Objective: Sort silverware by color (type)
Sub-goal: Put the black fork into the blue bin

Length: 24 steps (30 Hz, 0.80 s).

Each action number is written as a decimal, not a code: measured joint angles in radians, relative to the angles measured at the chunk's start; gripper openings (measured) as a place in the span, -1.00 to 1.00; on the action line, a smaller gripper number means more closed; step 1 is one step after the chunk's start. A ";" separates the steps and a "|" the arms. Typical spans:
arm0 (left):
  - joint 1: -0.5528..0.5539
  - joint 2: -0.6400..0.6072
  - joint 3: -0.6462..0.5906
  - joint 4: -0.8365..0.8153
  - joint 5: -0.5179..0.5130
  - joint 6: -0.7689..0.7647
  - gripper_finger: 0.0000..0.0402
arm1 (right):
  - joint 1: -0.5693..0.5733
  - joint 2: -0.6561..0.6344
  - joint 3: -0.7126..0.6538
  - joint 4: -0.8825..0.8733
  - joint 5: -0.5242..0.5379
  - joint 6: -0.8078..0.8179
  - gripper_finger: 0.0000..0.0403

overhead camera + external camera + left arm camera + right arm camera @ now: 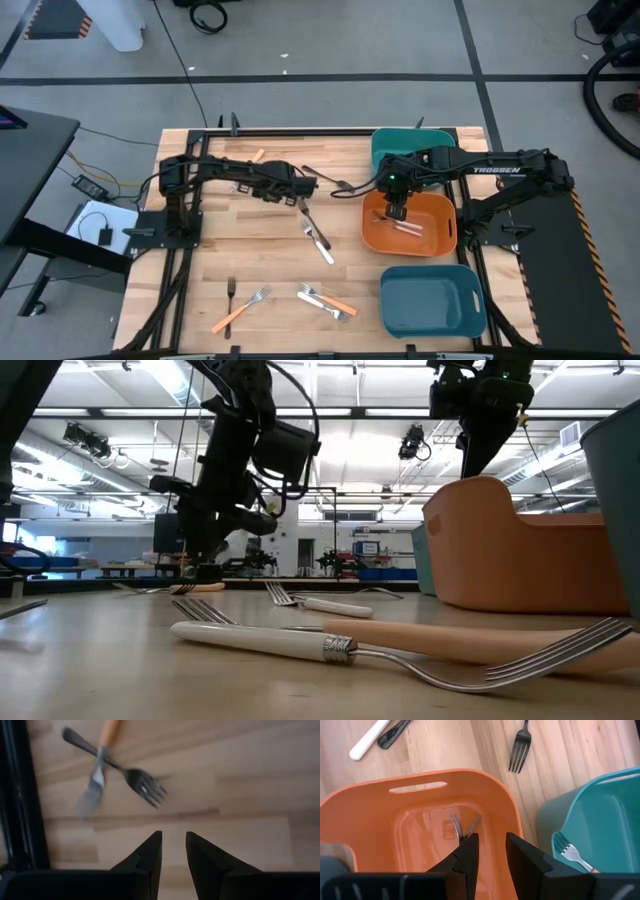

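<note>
Left end effector [303, 186] hovers over the far left part of the counter [220, 250], fingers [150, 851] narrowly parted, empty. Just beside it a white-handled fork [318, 240] lies alongside a dark fork [303, 215]. More forks [325, 301] lie along the near edge; one orange-handled fork [257, 155] lies by the far edge. Right end effector [396, 211] hangs over the orange bin [445, 232] near the right edge, fingers narrowly parted, holding nothing; forks [408, 229] lie in the bin.
</note>
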 joint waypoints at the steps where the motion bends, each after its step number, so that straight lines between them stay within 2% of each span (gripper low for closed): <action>1: 0.010 0.000 0.000 -0.008 -0.012 0.011 -0.53 | 0.000 0.000 0.000 0.000 0.000 0.000 -0.48; 13: 0.074 0.064 0.000 -0.014 -0.032 0.157 -0.53 | 0.000 0.000 0.000 -0.005 0.000 0.028 -0.48; 24: 0.063 0.099 0.000 0.003 -0.006 0.165 -0.53 | 0.000 0.000 0.000 -0.003 0.000 0.020 -0.48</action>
